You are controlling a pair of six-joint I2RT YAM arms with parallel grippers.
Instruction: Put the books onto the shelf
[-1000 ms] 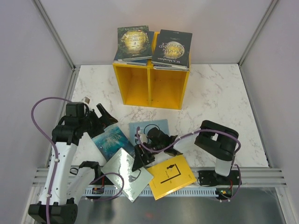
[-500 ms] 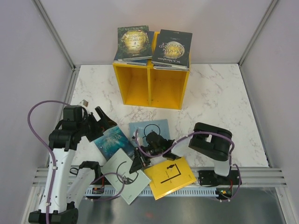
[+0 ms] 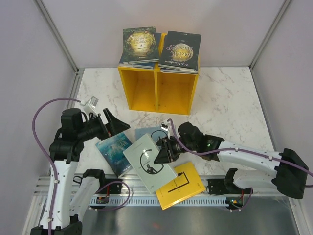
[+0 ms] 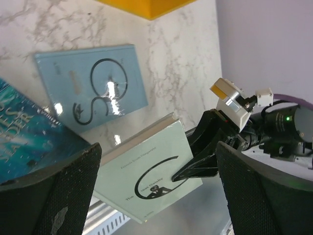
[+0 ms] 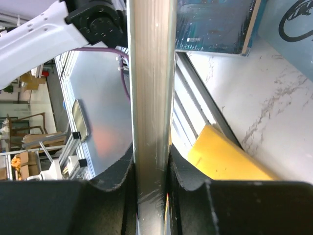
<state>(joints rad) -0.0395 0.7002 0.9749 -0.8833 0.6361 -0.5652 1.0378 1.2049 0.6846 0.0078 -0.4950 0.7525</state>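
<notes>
Grey book [image 3: 149, 164] is sitting clamped by its edge in my R claw [image 3: 162, 154], held over teal book [image 3: 111, 151] & yellow book [image 3: 182, 187], well short of shelf [image 3: 157, 93]. L claw [image 3: 115, 123] is hovering w/ fingers wide apart, empty.

The overhead camera sits high behind both arms, faces the far wall and takes in the whole bench [image 3: 234, 98], with the shelf [image 3: 159, 90] at its far edge. The left wrist camera looks down between its own fingers [image 4: 54, 196] from nearby. The right wrist camera is pressed close, facing the near left corner. All three catch the pale book [image 3: 149, 164].
</notes>
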